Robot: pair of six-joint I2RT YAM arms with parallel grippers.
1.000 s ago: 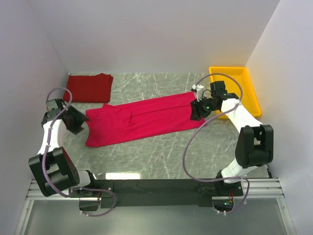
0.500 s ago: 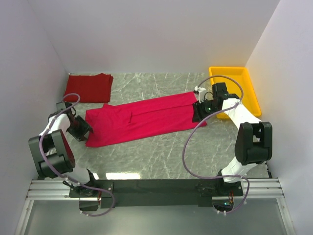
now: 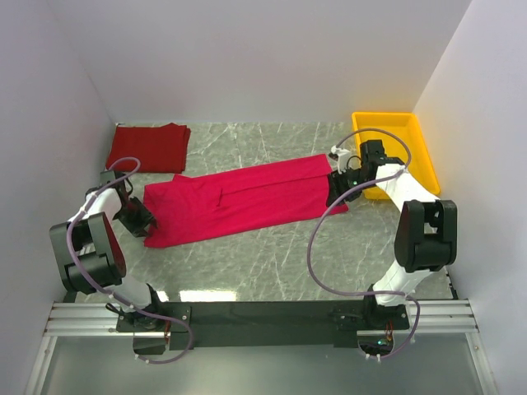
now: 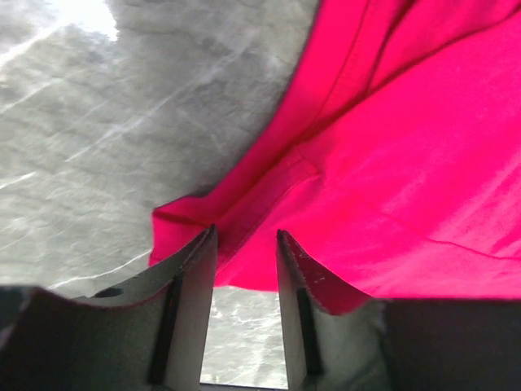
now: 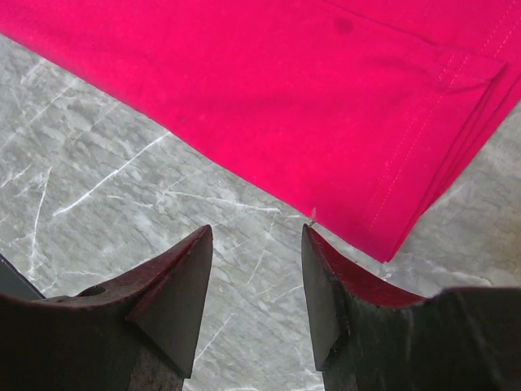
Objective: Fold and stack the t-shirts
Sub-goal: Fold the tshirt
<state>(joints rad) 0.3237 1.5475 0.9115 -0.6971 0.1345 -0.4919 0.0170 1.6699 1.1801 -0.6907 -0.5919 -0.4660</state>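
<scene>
T-shirt of crimson lies folded lengthwise, left tool narrowly parted at its corner, right tool gaping empty.

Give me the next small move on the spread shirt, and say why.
Probably shut the left pincer on the shirt corner. Its jaws stand apart with the hem lying between their tips, so a pinch looks ready. The right pincer hangs open over bare table just off the shirt's other end, with no cloth between its jaws, so the left grip seems the nearer step.
</scene>
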